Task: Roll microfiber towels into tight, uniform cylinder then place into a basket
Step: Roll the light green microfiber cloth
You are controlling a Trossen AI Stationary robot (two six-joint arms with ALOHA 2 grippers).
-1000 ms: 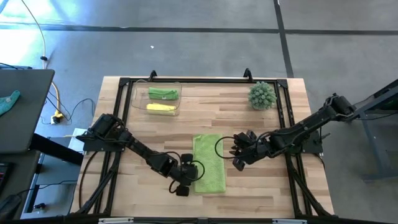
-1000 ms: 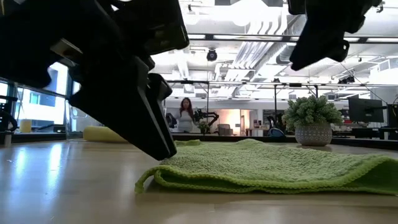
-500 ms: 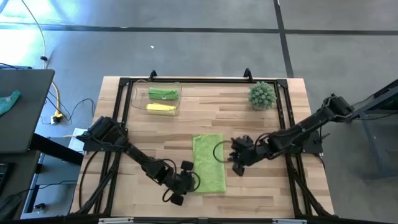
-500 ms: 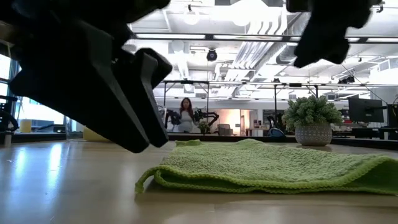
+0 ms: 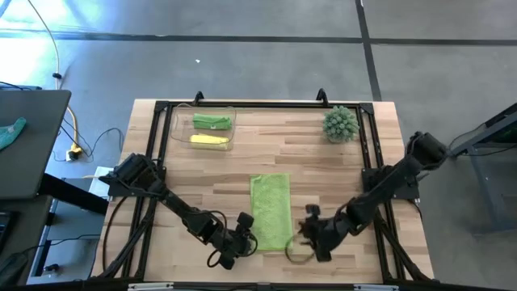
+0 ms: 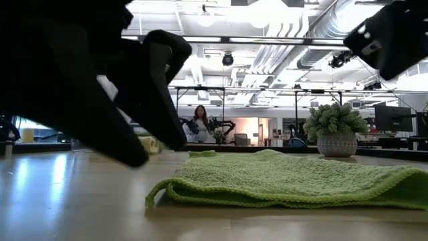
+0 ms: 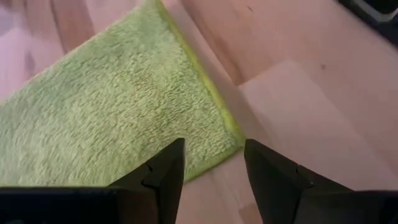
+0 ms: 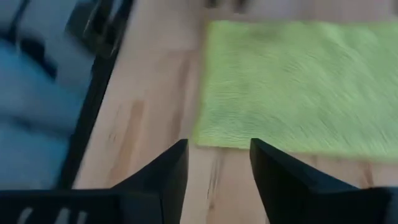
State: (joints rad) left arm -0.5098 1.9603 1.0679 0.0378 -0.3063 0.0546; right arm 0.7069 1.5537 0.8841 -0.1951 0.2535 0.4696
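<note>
A light green towel (image 5: pixel 271 210) lies flat and unrolled on the wooden table (image 5: pixel 323 162), a little toward six o'clock of the table's middle. At about eleven o'clock sits the clear basket (image 5: pixel 176 129), holding a rolled green towel (image 5: pixel 212 121) and, just beside it, a rolled yellow towel (image 5: pixel 208 140). A spiky potted plant (image 5: pixel 340 124) stands at about one o'clock.

The left pincer (image 5: pixel 245 239) is low at the flat towel's near left corner, at about seven o'clock of the cloth. Its wrist view shows two dark fingers (image 7: pixel 165 171) apart, with the towel's corner between them and nothing gripped. A second ago it sat slightly farther up that edge.

The right pincer (image 5: pixel 311 234) has moved most: a second ago it hovered beside the towel's right edge at three o'clock; now it has swung down to the near right corner, at about five o'clock. Its fingers (image 8: pixel 171 168) are spread, holding nothing.

The towel itself has not shifted.
</note>
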